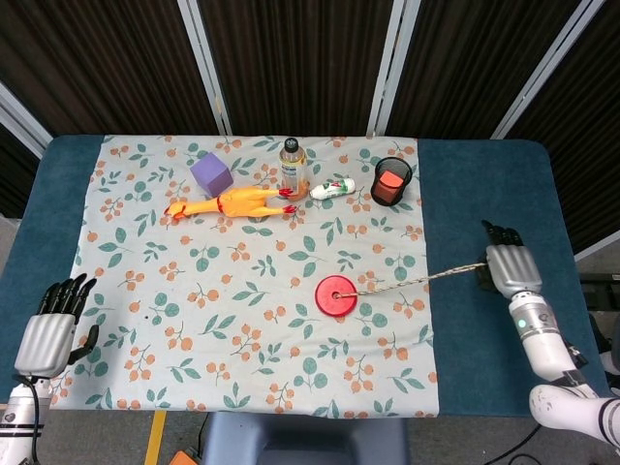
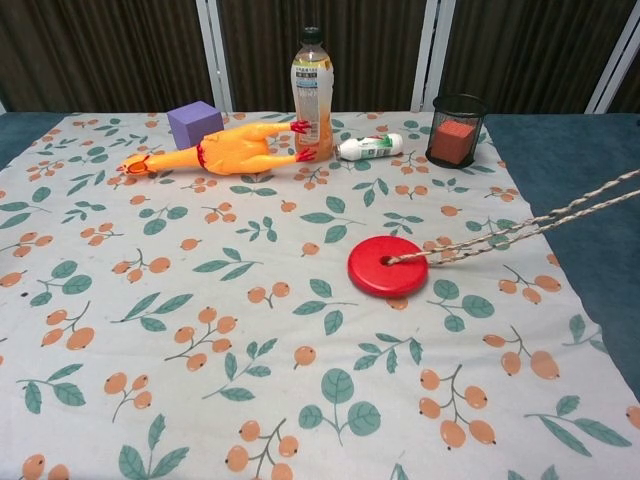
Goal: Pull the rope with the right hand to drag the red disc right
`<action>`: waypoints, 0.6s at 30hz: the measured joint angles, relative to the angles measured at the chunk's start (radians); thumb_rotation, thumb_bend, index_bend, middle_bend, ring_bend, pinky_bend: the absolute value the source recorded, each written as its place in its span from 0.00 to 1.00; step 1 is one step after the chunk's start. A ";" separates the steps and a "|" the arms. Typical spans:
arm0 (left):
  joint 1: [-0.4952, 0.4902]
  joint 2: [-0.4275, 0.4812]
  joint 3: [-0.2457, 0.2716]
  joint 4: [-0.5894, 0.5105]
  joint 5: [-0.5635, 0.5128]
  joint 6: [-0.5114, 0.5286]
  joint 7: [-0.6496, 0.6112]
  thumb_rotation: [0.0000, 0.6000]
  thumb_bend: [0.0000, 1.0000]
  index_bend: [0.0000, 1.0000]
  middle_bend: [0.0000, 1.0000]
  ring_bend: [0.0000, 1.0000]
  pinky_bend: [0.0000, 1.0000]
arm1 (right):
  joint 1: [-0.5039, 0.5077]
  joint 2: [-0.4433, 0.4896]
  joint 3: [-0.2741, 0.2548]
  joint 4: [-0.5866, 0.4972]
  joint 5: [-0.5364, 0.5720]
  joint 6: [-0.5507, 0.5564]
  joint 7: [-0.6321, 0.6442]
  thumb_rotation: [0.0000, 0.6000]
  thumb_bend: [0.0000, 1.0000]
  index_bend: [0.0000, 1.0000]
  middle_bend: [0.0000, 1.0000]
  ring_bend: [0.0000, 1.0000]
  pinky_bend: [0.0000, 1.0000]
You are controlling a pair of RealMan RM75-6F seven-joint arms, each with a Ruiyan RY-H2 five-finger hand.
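The table (image 1: 489, 199) was topped in dark blue fabric, its bare parts showing at both sides. A white cloth (image 1: 145, 262) printed with green leaves and orange berries covered the middle and hung to the near edge. Behind the table hung dark, vertically ribbed curtains (image 1: 295, 58) divided by pale metal posts (image 1: 204, 58). Grey floor showed below the near edge, with a yellow tape strip (image 1: 155, 438). Lighting was even, with soft shadows.

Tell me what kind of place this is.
Probably a robot test bench in a lab rather than a home: a padded blue table under a floral cloth, dark curtain panels behind, and unrelated props such as a rubber chicken and purple cube.
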 measured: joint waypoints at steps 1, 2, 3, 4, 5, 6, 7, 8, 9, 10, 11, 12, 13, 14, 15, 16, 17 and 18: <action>-0.001 0.000 0.000 0.000 0.000 -0.001 0.001 1.00 0.50 0.00 0.02 0.00 0.07 | -0.010 0.003 0.007 0.009 0.001 0.000 0.011 1.00 0.75 1.00 0.04 0.00 0.00; -0.001 0.000 0.000 0.000 -0.001 -0.002 0.001 1.00 0.50 0.00 0.02 0.00 0.07 | -0.021 0.006 0.016 0.021 0.003 -0.001 0.022 1.00 0.75 1.00 0.04 0.00 0.00; -0.002 0.000 0.000 -0.001 -0.001 -0.004 0.002 1.00 0.50 0.00 0.02 0.00 0.07 | -0.028 0.007 0.024 0.030 0.005 -0.003 0.029 1.00 0.75 1.00 0.04 0.00 0.00; -0.003 0.000 0.001 -0.001 -0.002 -0.006 0.003 1.00 0.50 0.00 0.02 0.00 0.07 | -0.034 0.007 0.031 0.038 0.007 -0.005 0.032 1.00 0.75 1.00 0.04 0.00 0.00; -0.004 -0.001 0.001 -0.001 -0.002 -0.007 0.004 1.00 0.50 0.00 0.02 0.00 0.07 | -0.040 0.005 0.041 0.047 0.007 -0.006 0.034 1.00 0.75 1.00 0.04 0.00 0.00; -0.004 -0.001 0.001 -0.001 -0.002 -0.006 0.004 1.00 0.50 0.00 0.02 0.00 0.07 | -0.043 0.003 0.048 0.054 0.007 -0.003 0.035 1.00 0.75 1.00 0.05 0.00 0.00; -0.003 -0.002 0.001 -0.001 -0.002 -0.005 0.004 1.00 0.50 0.00 0.02 0.00 0.07 | -0.046 -0.001 0.054 0.058 0.007 0.004 0.036 1.00 0.75 1.00 0.06 0.00 0.00; -0.003 -0.002 0.002 -0.002 -0.002 -0.004 0.004 1.00 0.50 0.00 0.02 0.00 0.07 | -0.050 -0.008 0.063 0.066 0.008 0.019 0.036 1.00 0.75 1.00 0.07 0.00 0.00; -0.003 -0.002 0.002 -0.002 -0.002 -0.003 0.004 1.00 0.49 0.00 0.02 0.00 0.07 | -0.054 -0.016 0.073 0.073 0.008 0.035 0.036 1.00 0.75 1.00 0.08 0.00 0.00; -0.003 -0.002 0.002 -0.001 -0.002 -0.003 0.005 1.00 0.49 0.00 0.02 0.00 0.07 | -0.058 -0.026 0.085 0.081 0.008 0.052 0.036 1.00 0.75 1.00 0.08 0.00 0.00; -0.002 -0.001 0.002 -0.001 -0.004 -0.003 0.005 1.00 0.49 0.00 0.01 0.00 0.07 | -0.063 -0.042 0.103 0.093 0.007 0.075 0.034 1.00 0.75 1.00 0.09 0.00 0.00; -0.002 -0.001 0.002 -0.001 -0.005 -0.004 0.005 1.00 0.49 0.00 0.01 0.00 0.07 | -0.066 -0.055 0.116 0.101 0.005 0.090 0.032 1.00 0.75 1.00 0.09 0.00 0.00; -0.002 -0.001 0.002 0.000 -0.006 -0.004 0.004 1.00 0.49 0.00 0.01 0.00 0.07 | -0.068 -0.067 0.128 0.108 0.001 0.103 0.028 1.00 0.75 1.00 0.09 0.00 0.00; -0.002 -0.001 0.002 0.001 -0.007 -0.004 0.003 1.00 0.49 0.00 0.01 0.00 0.07 | -0.071 -0.083 0.141 0.115 -0.007 0.120 0.024 1.00 0.75 1.00 0.10 0.00 0.00; -0.002 -0.001 0.002 0.001 -0.008 -0.004 0.002 1.00 0.49 0.00 0.02 0.00 0.07 | -0.072 -0.094 0.149 0.120 -0.013 0.133 0.022 1.00 0.75 1.00 0.11 0.00 0.00; -0.002 -0.002 0.002 0.002 -0.008 -0.005 0.001 1.00 0.49 0.00 0.02 0.00 0.07 | -0.073 -0.107 0.157 0.123 -0.022 0.146 0.022 1.00 0.75 1.00 0.12 0.00 0.00; -0.002 -0.002 0.002 0.003 -0.008 -0.005 0.001 1.00 0.49 0.00 0.02 0.00 0.07 | -0.073 -0.124 0.169 0.126 -0.037 0.162 0.024 1.00 0.75 1.00 0.13 0.00 0.00; -0.002 -0.002 0.002 0.003 -0.008 -0.006 0.002 1.00 0.50 0.00 0.02 0.00 0.07 | -0.073 -0.135 0.177 0.126 -0.051 0.173 0.027 1.00 0.75 1.00 0.13 0.00 0.00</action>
